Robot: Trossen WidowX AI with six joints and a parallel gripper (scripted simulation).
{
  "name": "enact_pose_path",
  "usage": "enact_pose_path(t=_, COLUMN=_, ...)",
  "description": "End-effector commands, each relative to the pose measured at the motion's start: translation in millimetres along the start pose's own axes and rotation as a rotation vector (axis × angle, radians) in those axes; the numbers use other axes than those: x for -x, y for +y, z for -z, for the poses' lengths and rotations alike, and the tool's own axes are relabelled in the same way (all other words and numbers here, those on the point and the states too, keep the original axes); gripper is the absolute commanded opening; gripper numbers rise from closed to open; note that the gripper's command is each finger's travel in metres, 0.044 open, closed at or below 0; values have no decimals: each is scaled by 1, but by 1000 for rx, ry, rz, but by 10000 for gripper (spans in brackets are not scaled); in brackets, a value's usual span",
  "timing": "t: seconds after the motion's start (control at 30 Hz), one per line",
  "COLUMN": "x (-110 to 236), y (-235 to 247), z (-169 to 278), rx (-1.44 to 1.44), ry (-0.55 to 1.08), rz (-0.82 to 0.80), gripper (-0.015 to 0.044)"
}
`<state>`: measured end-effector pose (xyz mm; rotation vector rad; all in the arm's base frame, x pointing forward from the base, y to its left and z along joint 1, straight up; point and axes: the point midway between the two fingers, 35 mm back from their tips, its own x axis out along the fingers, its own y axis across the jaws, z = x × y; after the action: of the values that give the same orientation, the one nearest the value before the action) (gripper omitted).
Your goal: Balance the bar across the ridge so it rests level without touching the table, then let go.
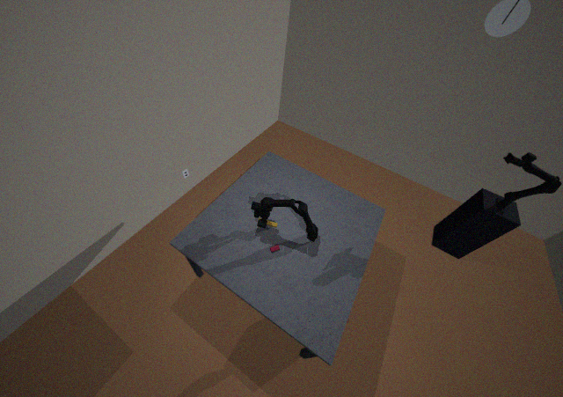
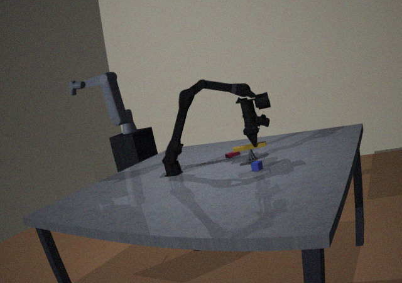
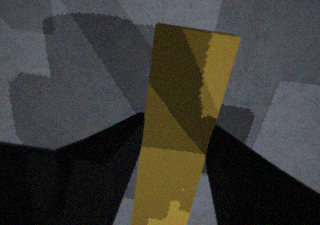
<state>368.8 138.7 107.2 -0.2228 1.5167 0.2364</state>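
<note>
My gripper (image 2: 253,142) (image 3: 176,126) points straight down and is shut on the yellow bar (image 1: 271,223) (image 2: 248,147) (image 3: 187,115). In the exterior view the bar lies nearly level, a little above the table (image 2: 201,205), right over the small dark ridge (image 2: 250,157). I cannot tell whether the bar touches the ridge. In the wrist view the bar runs away from the camera between my two dark fingers, and the ridge is hidden beneath it.
A small red block (image 1: 274,248) (image 2: 232,154) lies on the table left of the ridge. A blue cube (image 2: 256,165) stands just in front of the ridge. A second arm on a black box (image 2: 132,147) (image 1: 475,226) stands off the table.
</note>
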Motion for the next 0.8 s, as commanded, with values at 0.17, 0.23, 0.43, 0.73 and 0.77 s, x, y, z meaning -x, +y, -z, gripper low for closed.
enact_pose_path(t=0.17, x=0, y=0, z=0, rx=-2, ry=2, rz=0, gripper=0)
enact_pose_path(t=0.23, x=0, y=0, z=0, rx=-2, ry=2, rz=0, gripper=0)
enact_pose_path(t=0.43, x=0, y=0, z=0, rx=-2, ry=2, rz=0, gripper=0)
enact_pose_path(t=0.73, x=0, y=0, z=0, rx=0, ry=-1, rz=0, gripper=0)
enact_pose_path(t=0.77, x=0, y=0, z=0, rx=0, ry=-1, rz=0, gripper=0)
